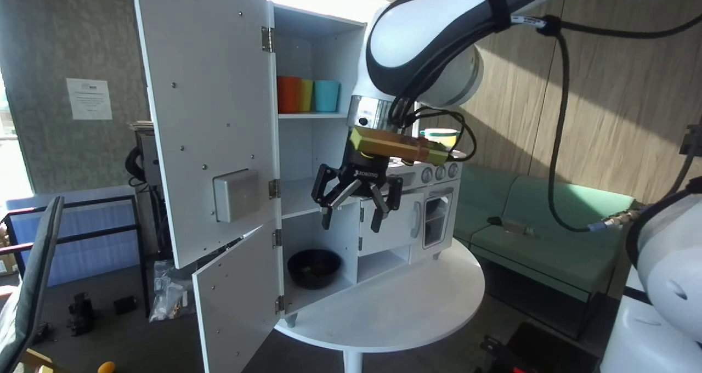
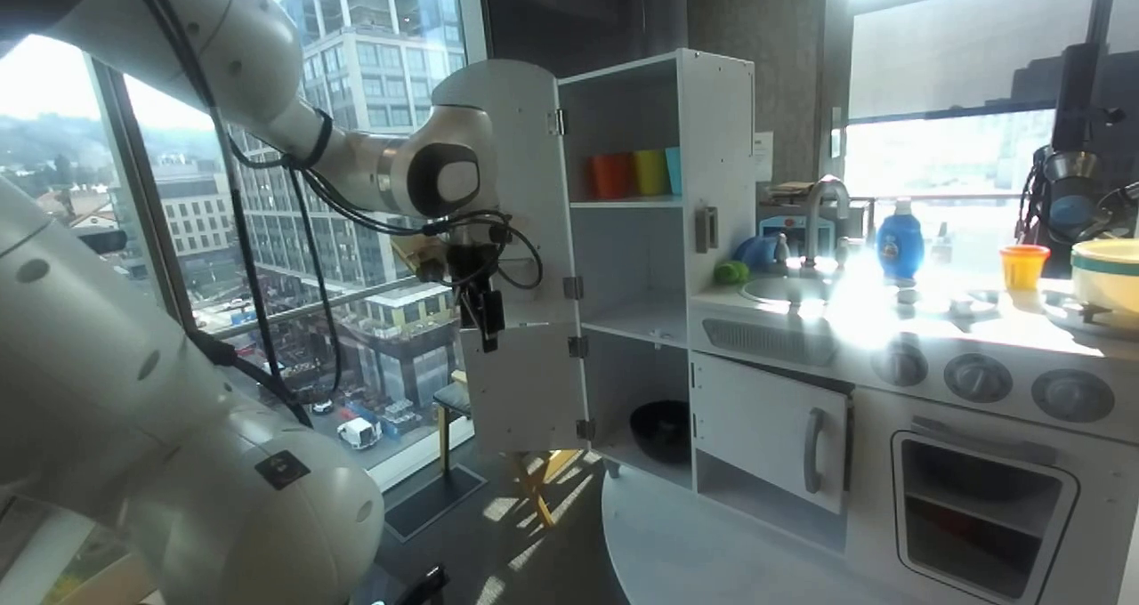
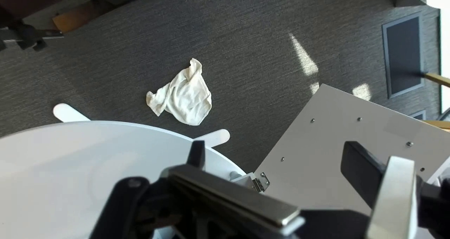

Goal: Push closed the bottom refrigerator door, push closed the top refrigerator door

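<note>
The top refrigerator door (image 1: 214, 88) stands wide open, its inner face with a raised square box showing; it also shows in an exterior view (image 2: 527, 173), partly behind the arm. The bottom refrigerator door (image 1: 244, 296) hangs open below it in both exterior views (image 2: 529, 400). In the wrist view the bottom door (image 3: 316, 151) spreads beneath the fingers. The outer faces, with emblem and grey mark, are hidden. My gripper (image 1: 351, 220) is open and empty, pointing down in front of the fridge's opening. It also shows in an exterior view (image 2: 485, 329) and the wrist view (image 3: 277, 161).
The fridge holds coloured cups (image 1: 326, 96) and a black bowl (image 1: 313, 269). A small cabinet door (image 2: 770, 427) beside it is ajar. The play kitchen stands on a round white table (image 1: 406, 318). A white cloth (image 3: 188, 96) lies on the floor.
</note>
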You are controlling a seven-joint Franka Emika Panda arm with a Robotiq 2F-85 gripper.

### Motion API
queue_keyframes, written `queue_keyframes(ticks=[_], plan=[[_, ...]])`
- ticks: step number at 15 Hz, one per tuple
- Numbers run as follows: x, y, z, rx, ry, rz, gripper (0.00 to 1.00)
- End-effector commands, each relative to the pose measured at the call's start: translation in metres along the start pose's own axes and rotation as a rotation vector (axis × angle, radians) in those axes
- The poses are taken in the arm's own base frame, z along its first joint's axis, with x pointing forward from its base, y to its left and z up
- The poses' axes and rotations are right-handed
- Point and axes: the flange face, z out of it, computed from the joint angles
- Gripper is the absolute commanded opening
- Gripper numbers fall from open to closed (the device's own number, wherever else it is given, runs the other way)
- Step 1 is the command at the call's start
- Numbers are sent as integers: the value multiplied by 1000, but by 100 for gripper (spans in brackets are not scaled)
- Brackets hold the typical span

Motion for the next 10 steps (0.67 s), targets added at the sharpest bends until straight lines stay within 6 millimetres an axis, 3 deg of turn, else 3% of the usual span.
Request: queue_keyframes(ticks=[1, 7, 10], plan=[[28, -41, 19, 56, -2, 93, 100], [51, -86, 64, 146, 50, 156, 100], [44, -107, 85, 162, 41, 156, 100]])
